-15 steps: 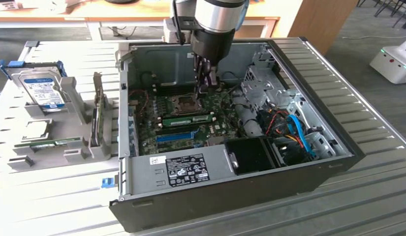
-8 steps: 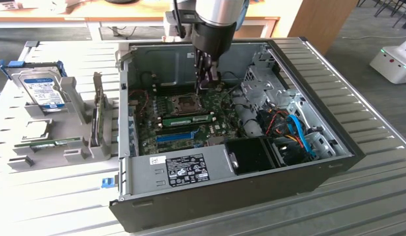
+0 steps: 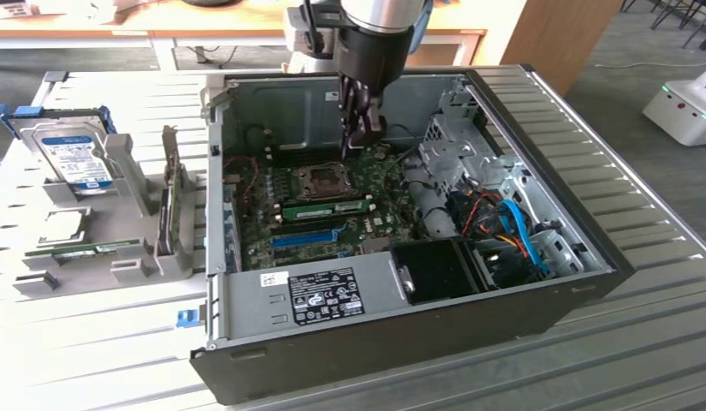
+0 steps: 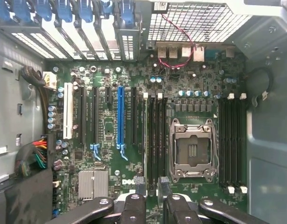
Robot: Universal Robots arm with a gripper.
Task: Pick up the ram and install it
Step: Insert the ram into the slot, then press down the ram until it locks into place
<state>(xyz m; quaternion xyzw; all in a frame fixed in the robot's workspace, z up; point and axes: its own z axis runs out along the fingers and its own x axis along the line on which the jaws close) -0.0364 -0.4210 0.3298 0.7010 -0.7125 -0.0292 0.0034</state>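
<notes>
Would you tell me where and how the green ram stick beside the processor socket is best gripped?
Probably its upper long edge, near the middle, coming straight down: the ram stands on edge, so the fingers can pinch its two flat faces.

End effector [image 4: 149, 187] jaws apart, tips over the near end of the black memory slots [image 4: 156, 135] on the green motherboard [image 4: 106, 130]. CPU socket [image 4: 192, 147] sits between those and a second slot bank [image 4: 232, 140]. Long blue slot [image 4: 120, 116] is on the other side.
</notes>
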